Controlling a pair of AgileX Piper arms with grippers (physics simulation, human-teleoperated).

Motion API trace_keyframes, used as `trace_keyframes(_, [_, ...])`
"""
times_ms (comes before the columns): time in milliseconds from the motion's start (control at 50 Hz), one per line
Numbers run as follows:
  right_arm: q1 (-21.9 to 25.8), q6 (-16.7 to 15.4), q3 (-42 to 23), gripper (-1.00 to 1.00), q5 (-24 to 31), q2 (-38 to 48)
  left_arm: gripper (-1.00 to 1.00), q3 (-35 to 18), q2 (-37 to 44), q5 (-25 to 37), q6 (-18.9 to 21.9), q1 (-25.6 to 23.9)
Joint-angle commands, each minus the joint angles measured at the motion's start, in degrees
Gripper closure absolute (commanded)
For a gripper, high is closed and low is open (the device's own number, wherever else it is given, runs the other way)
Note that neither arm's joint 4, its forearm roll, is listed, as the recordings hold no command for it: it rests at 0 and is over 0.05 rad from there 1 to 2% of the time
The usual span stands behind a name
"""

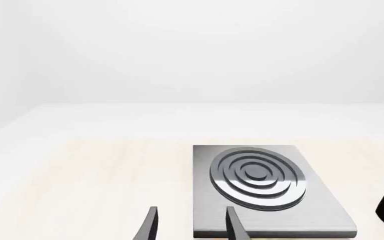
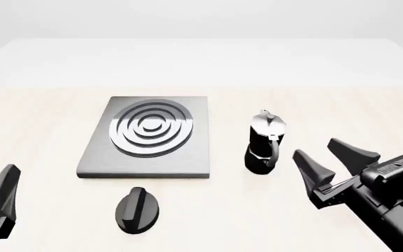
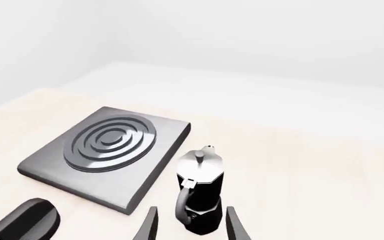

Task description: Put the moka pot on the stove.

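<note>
Front view: pot upright on tabletop beside stove; right pincer agape, aimed at handle; left pincer agape, idle.

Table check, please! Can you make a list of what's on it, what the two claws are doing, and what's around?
Surface: pale wooden table, bare around the things.
Job's things: coffee pot stands upright on the table, right of the stove and apart from it, lid shut, handle towards the camera. Nothing sits on the stove's rings.
Clutter: one black oval knob lying in front of the stove.
Grippers: right gripper open, empty, just right of the pot, not touching it; in its wrist view the pot sits between the fingers' line. Left gripper open, empty, low at the front left.
Cables: nothing seen.
Surroundings: plain white floor and walls, nothing else seen.
</note>
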Motion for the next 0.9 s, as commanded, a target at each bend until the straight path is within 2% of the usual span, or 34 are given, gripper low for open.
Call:
trace_keyframes(20, [0.2, 0.7, 0.3, -1.00, -6.7, 7.3, -1.00, 0.0, 0.0, 0.0, 0.0, 0.0])
trace_keyframes(380, [0.2, 0.3, -0.9, -1.00, -13.4, 16.6, -1.00, 0.0, 0.0, 0.0, 0.0, 0.0])
trace_keyframes(520, [0.0, 0.3, -1.8, -1.00, -15.0, 19.6, -1.00, 0.0, 0.0, 0.0, 0.0, 0.0])
trace_keyframes(580, [0.1, 1.4, -2.4, -1.00, -14.9, 21.1, -1.00, 0.0, 0.0, 0.0, 0.0, 0.0])
trace_keyframes(900, [0.3, 1.1, -4.5, -1.00, -17.4, 26.3, -1.00, 0.0, 0.0, 0.0, 0.0, 0.0])
